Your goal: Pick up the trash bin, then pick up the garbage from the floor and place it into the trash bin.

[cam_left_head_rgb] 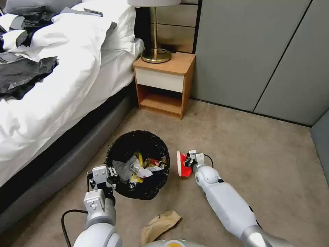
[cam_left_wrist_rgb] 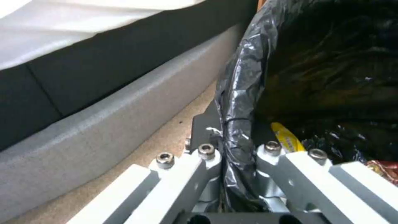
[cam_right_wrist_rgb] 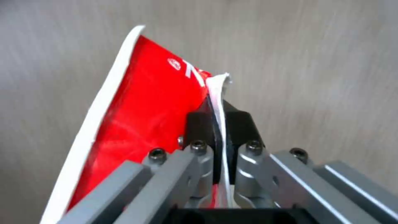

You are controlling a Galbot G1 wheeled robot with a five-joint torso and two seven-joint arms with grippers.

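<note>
Red-and-white carton [cam_right_wrist_rgb: 136,124] pinched by thin edge in right gripper [cam_right_wrist_rgb: 219,124], pads closed tight; held just right of bin [cam_left_head_rgb: 137,164]. Judged light, flat, crushable; edge grip adequate. Bin rim with black liner [cam_left_wrist_rgb: 238,102] clamped in left gripper [cam_left_wrist_rgb: 232,149]. Brown paper [cam_left_head_rgb: 159,224] left on floor, near bin.

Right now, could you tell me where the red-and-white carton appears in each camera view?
Head view: the red-and-white carton is held by the right gripper, just right of the trash bin.
Left wrist view: no carton; the trash bin's bag-covered rim sits between the left gripper's fingers.
Right wrist view: carton centre-left, its edge pinched.
Shared landmark: beige carpet.
</note>
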